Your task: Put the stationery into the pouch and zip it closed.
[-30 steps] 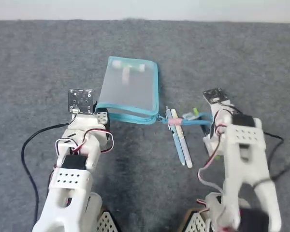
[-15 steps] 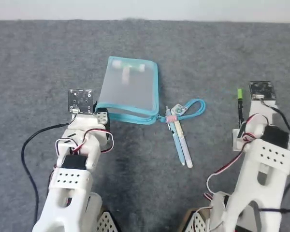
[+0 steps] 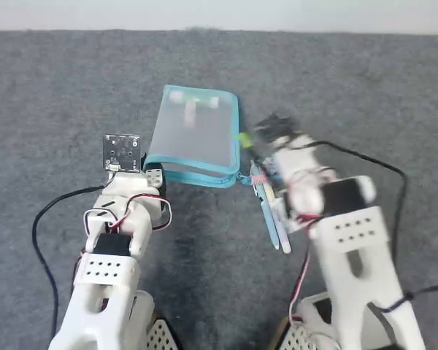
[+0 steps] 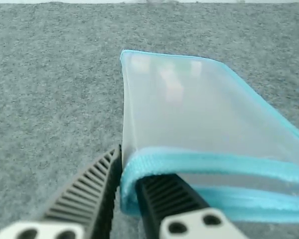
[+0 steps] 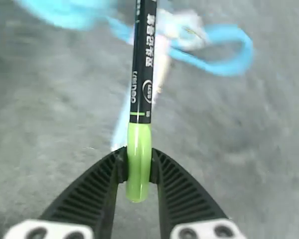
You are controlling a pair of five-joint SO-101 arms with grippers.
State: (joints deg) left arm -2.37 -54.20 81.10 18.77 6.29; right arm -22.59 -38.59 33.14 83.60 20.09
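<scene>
Firstly, pouch [image 3: 197, 135]: frosted and see-through, edged with light blue zip tape; it lies flat on the grey carpet [image 3: 58, 80], mouth toward the arms.
Pen [image 5: 142, 74]: black barrel with a green end; white print runs along the barrel.
Loose pens [image 3: 274, 219]: two pale ones on the carpet, just beside the pouch's near right corner.
Left gripper [image 4: 129, 167]: clamped on the near left corner of the pouch's zip edge.
Right gripper [image 5: 138, 159]: closed round the pen's green end, above the loose pens; the pen's far tip sits just beside the pouch's right edge.
</scene>
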